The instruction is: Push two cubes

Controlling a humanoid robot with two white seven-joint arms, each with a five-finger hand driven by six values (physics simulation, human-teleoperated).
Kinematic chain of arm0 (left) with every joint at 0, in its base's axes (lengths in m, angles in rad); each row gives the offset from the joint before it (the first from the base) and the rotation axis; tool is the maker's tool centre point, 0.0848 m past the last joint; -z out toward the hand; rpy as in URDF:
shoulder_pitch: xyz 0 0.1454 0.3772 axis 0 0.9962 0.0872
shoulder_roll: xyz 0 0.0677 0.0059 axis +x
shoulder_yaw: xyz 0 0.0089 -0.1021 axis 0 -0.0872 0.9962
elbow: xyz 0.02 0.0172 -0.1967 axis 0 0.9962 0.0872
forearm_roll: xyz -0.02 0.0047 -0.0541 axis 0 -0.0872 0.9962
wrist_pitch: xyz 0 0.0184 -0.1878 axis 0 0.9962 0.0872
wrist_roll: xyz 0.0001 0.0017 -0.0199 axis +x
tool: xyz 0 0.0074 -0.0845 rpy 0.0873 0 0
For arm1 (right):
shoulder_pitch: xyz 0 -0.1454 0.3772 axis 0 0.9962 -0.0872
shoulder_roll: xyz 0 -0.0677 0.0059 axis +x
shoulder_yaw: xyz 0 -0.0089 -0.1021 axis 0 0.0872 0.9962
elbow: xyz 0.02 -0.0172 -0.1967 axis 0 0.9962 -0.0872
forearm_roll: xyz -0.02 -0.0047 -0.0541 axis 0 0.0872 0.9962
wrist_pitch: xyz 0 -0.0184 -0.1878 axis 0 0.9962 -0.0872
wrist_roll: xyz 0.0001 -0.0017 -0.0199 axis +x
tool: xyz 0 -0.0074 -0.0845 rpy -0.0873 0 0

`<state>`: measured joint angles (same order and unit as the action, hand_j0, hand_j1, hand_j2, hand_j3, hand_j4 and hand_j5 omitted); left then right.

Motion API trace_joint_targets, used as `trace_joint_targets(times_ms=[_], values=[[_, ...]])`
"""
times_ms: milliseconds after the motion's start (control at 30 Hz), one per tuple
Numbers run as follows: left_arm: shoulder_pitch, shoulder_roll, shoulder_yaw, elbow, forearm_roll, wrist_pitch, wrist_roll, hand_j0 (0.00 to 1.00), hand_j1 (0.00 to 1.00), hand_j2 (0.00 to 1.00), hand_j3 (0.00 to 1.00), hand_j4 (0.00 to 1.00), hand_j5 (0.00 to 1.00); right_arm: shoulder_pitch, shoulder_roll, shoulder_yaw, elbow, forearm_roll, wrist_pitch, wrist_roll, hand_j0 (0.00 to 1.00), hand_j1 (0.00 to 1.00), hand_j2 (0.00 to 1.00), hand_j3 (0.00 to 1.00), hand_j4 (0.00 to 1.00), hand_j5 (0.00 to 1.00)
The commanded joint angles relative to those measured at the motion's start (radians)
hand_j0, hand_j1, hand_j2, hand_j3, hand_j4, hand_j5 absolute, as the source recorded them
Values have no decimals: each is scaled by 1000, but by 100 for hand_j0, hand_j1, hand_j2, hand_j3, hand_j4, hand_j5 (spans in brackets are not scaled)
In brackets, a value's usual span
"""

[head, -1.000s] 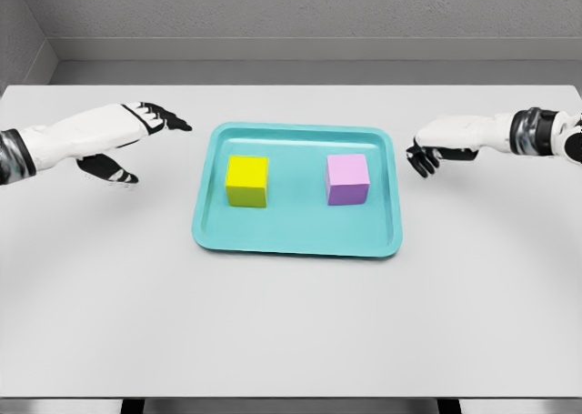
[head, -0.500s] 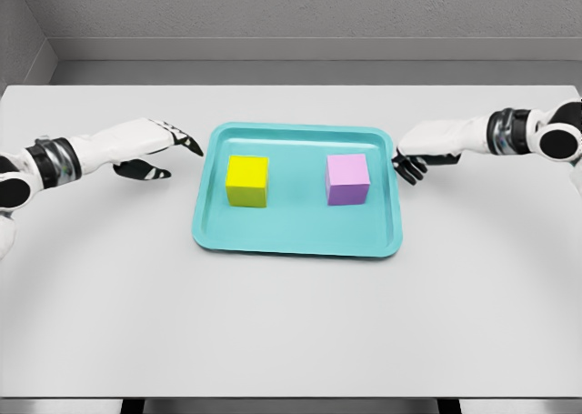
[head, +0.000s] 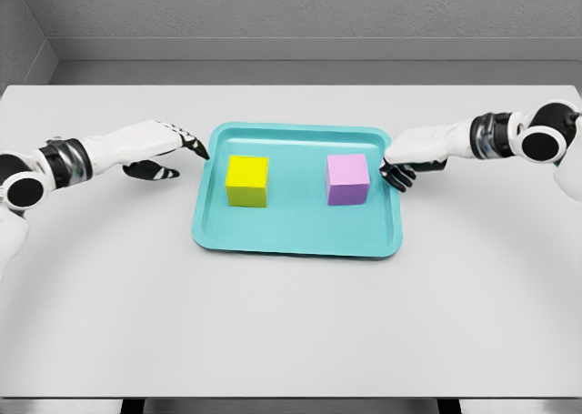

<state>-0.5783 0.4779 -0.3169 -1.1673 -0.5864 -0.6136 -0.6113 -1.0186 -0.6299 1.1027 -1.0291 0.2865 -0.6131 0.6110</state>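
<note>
A yellow cube (head: 247,180) sits in the left half of a teal tray (head: 296,236), and a pink cube (head: 347,178) sits in the right half. My left hand (head: 182,146) hovers at the tray's left rim with fingers stretched toward the yellow cube, a short gap away from it. My right hand (head: 402,159) is over the tray's right rim, fingers relaxed and pointing down, close to the pink cube without touching it. Neither hand holds anything.
The tray lies in the middle of a white table (head: 291,323). A grey wall runs behind the table's far edge.
Both hands have moved inward toward the tray, the left from the far left and the right from the far right. The cubes have not moved.
</note>
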Motion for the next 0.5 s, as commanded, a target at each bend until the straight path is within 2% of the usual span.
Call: trace_joint_targets(times_ms=[0,467], values=[[0,-5,-1,0,0,3,0,67,67,67,67,67,67,0,6,9,0,-4,2,0,13,13,13,13,13,13],[3,-12,-1,0,7,3,0,67,67,67,67,67,67,-18,29,45,0,-4,2,0,13,13,13,13,13,13]])
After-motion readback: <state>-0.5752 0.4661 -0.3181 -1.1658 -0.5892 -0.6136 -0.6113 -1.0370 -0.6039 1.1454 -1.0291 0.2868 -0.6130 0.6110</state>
